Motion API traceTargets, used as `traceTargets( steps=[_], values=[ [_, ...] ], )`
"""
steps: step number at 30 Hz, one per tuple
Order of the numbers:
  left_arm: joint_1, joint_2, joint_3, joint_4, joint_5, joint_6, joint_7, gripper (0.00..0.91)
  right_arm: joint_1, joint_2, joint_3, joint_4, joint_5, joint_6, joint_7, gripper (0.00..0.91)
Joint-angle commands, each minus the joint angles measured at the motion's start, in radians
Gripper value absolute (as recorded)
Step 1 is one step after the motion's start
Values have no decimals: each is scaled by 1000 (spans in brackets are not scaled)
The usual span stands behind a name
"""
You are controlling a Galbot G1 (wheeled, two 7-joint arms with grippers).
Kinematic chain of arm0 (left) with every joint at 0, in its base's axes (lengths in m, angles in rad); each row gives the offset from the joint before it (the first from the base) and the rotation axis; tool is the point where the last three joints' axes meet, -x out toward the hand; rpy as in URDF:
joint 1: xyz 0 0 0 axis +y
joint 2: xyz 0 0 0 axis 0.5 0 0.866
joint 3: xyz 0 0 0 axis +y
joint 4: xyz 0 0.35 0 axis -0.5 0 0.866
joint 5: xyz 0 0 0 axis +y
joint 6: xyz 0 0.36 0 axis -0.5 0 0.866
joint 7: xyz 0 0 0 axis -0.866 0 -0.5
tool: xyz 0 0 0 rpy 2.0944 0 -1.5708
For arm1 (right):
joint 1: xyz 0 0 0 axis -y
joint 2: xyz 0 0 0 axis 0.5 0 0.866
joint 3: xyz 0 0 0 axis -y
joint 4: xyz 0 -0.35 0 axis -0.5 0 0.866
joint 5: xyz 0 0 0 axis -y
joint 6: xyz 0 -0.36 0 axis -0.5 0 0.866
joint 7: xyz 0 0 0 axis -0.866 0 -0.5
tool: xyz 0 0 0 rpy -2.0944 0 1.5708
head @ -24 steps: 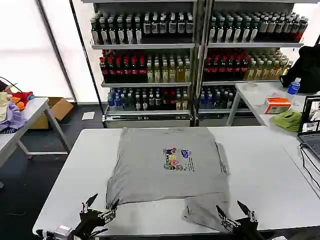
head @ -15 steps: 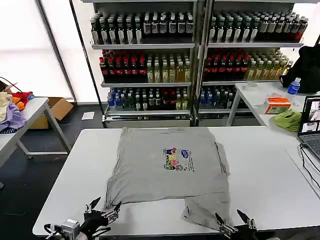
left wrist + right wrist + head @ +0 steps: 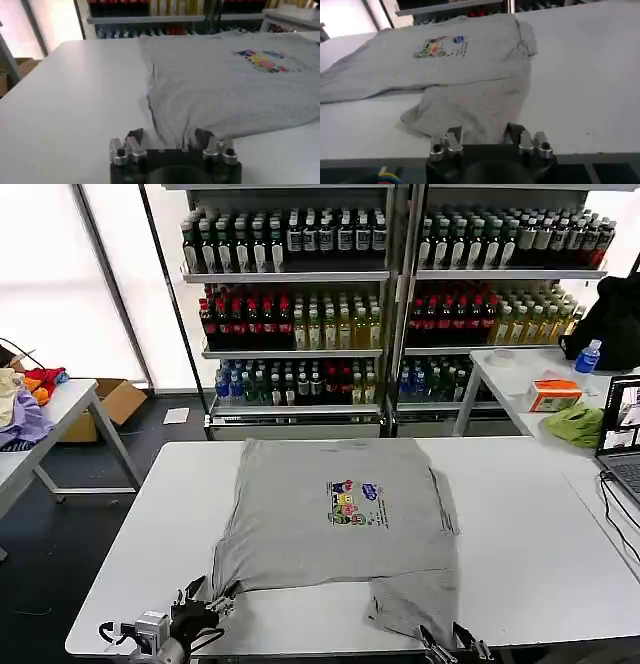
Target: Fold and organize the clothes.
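The grey shirt [image 3: 340, 519] lies spread flat on my white worktop [image 3: 540, 554], chest print up, its near hem rumpled. My left gripper [image 3: 203, 606] sits at the shirt's near left corner, fingers shut, cloth between them. My right gripper [image 3: 487, 137] is shut just before the shirt's rumpled near right hem.

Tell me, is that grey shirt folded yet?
Mostly spread: the grey shirt lies flat, chest print showing, only its near corner rumpled.

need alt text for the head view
A grey shirt with a small multicoloured chest print lies spread on a white table. The left hand is at its near corner, the right hand at the table's near edge.
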Motion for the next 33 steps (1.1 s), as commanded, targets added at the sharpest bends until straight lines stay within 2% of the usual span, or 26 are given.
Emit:
traceTargets(
  steps=[1, 7, 10, 14, 16, 18, 25, 30, 33],
  values=[
    [-6, 1, 10, 22, -5, 23, -10, 10, -11, 11, -26, -5, -2, -19, 18, 0],
    [12, -11, 22, 0, 3, 10, 10, 10, 14, 6, -20, -14, 19, 12, 0, 0],
    [10, -21, 25, -4, 3, -10, 13, 10, 17, -3, -7, -18, 23, 54, -27, 0],
    [15, -32, 20, -26, 2, -17, 14, 10, -6, -24, 27, -4, 44, 114, -84, 0],
    [20, -66, -1, -52, 3, -7, 6, 10, -39, -37, 49, 15, 37, 153, -127, 0],
    [35, -83, -19, -72, 10, -7, 6, 10, -74, -47, 67, 37, 37, 166, -144, 0],
    [201, -88, -66, -182, 21, 17, 4, 10, -241, -104, 119, 119, 16, 201, -169, 0],
    [331, -73, -99, -243, 25, 24, 7, 10, -343, -115, 136, 195, -6, 214, -175, 0],
    [376, -69, -129, -279, 26, 24, 15, 10, -395, -119, 142, 214, -5, 244, -200, 0]
  ],
)
